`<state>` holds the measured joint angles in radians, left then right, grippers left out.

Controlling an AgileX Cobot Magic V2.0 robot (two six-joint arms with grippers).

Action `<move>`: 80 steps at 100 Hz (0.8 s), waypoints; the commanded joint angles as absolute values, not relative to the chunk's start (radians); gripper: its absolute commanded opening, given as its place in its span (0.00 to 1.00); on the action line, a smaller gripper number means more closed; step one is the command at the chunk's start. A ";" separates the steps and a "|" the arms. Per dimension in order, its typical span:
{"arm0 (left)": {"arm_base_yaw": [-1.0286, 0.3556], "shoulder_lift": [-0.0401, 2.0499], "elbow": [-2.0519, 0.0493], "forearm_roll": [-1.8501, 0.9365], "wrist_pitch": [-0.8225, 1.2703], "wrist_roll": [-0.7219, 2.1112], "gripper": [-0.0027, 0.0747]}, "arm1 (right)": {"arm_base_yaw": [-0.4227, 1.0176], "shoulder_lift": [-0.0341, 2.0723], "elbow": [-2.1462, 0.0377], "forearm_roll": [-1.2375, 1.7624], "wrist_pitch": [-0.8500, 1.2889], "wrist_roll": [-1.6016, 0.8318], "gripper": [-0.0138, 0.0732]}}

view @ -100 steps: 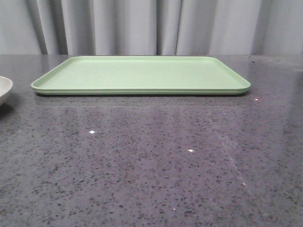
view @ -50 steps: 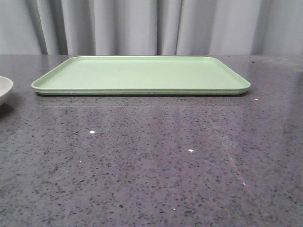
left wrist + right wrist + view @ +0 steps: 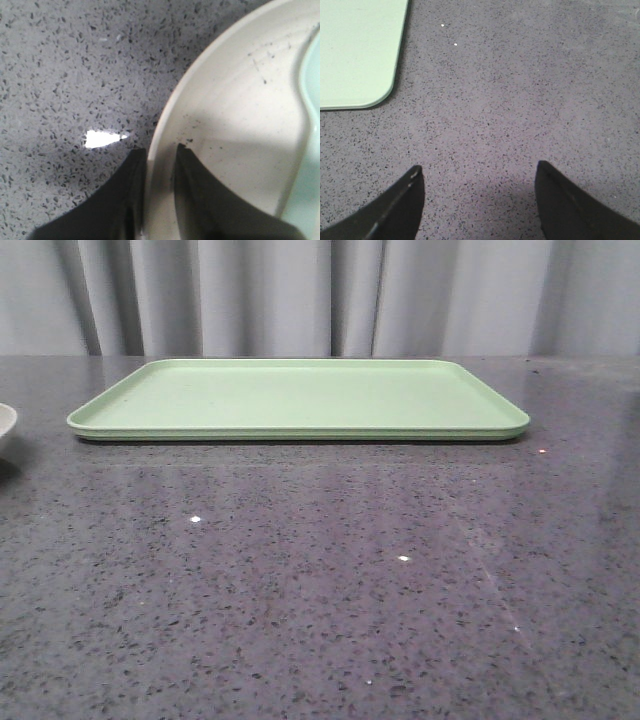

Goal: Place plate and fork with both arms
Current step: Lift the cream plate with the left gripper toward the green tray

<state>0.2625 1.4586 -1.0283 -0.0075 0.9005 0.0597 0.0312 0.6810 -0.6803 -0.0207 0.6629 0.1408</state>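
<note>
Where the front view reaches far enough left, only a sliver of the plate (image 3: 5,425) shows at the left edge, resting on the tabletop (image 3: 320,590) well apart from the green tray (image 3: 300,395).

Left wrist view — the left tool (image 3: 159,167) is narrow, still closing across the rim; the plate looks rigid, smooth and likely slippery, so the rim suits.

Right wrist view — the right tool (image 3: 479,187) is wide and empty; fork unseen.
</note>
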 commanded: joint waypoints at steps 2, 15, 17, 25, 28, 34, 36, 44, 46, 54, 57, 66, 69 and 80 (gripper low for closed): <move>0.265 1.433 -1.050 -0.026 0.892 0.092 0.03 | 0.026 0.683 -0.714 -0.026 0.598 0.131 0.71; 0.265 1.433 -1.050 -0.095 0.897 0.150 0.01 | 0.026 0.683 -0.714 -0.026 0.598 0.131 0.71; 0.265 1.433 -1.050 -0.104 0.902 0.160 0.01 | 0.026 0.683 -0.714 -0.026 0.598 0.131 0.71; 0.269 1.433 -1.050 -0.137 0.919 0.187 0.01 | 0.026 0.683 -0.714 -0.026 0.598 0.131 0.71; 0.277 1.433 -1.050 -0.157 0.923 0.204 0.01 | 0.026 0.683 -0.714 -0.026 0.598 0.131 0.71; 0.305 1.433 -1.050 -0.242 0.936 0.256 0.01 | 0.026 0.683 -0.714 -0.026 0.598 0.131 0.71; 0.318 1.433 -1.050 -0.266 0.942 0.282 0.01 | 0.026 0.683 -0.714 -0.026 0.598 0.131 0.71; 0.367 1.431 -1.050 -0.403 0.975 0.375 0.01 | 0.026 0.683 -0.714 -0.026 0.598 0.131 0.71; 0.378 1.429 -1.050 -0.424 0.980 0.395 0.01 | 0.026 0.683 -0.714 -0.026 0.598 0.131 0.71; 0.402 1.420 -1.050 -0.464 1.000 0.426 0.01 | 0.026 0.683 -0.714 -0.026 0.598 0.131 0.71; 0.404 1.410 -1.052 -0.469 1.000 0.426 0.01 | 0.026 0.683 -0.714 -0.026 0.598 0.131 0.71; 0.404 1.383 -1.059 -0.504 1.007 0.445 0.01 | 0.026 0.683 -0.714 -0.026 0.598 0.131 0.71; 0.404 1.374 -1.065 -0.519 1.009 0.450 0.01 | 0.026 0.683 -0.714 -0.026 0.598 0.131 0.71; 0.404 1.352 -1.101 -0.551 1.044 0.450 0.01 | 0.026 0.683 -0.714 -0.026 0.598 0.131 0.71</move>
<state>0.4022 1.3997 -1.0457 -0.4731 1.0306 0.4433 0.0312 0.6810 -0.6803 -0.0207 0.6629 0.1408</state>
